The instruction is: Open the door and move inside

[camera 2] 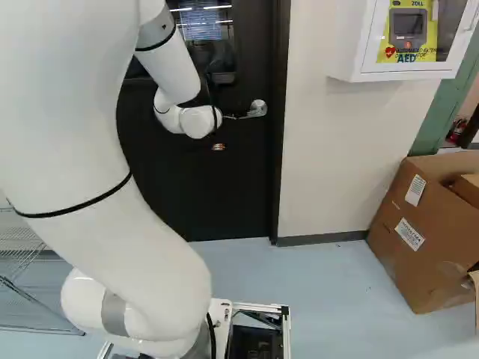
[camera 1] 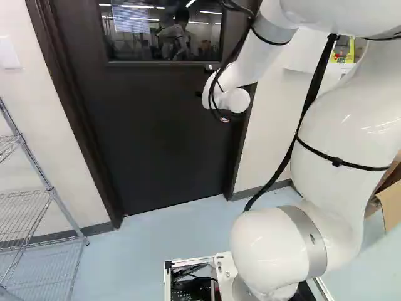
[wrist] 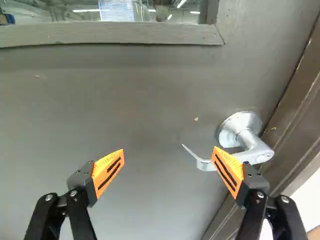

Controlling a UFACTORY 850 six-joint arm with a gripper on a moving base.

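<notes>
Reaching for the lever: hand [wrist: 168, 149] open at a closed door [camera 1: 156, 132]

Door's dark, shut in its frame [camera 2: 279, 149], straight ahead of the base. Its lever handle [wrist: 259, 152] is silver, on a round plate [wrist: 242, 120] near the frame edge; lever's free end curves toward the gap btwn the fingers. In the right base view it pokes out just beside the white wrist. Window [camera 1: 163, 31] in upper door, w/ strip lights showing in the glass.

Hand: fingers wide apart, orange pads [wrist: 108, 171] facing each other, nothing clamped. Finger nearer the frame overlaps part of the lever in the wrist view; can't tell if it touches. Other finger's well apart from it, w/ only door behind. In the base views the wrist hides most or all of the hand.

Arm [camera 1: 338, 119] is white, bent, rising from the joint at the foot of both base views & reaching fwd to the door; black cable [camera 1: 304, 116] runs alongside. Metal base frame [camera 1: 167, 282] sits by that joint, over pale blue floor [camera 1: 182, 232].

Further out: wire rack [camera 1: 37, 207] at L of the left base view, wall plate [camera 1: 9, 53] above it. R of the door in the right base view: white wall cabinet [camera 2: 404, 75] w/ yellow device [camera 2: 409, 34] inside; cardboard box [camera 2: 419, 224] on the floor, lower; green door frame [camera 2: 447, 105] behind that.
</notes>
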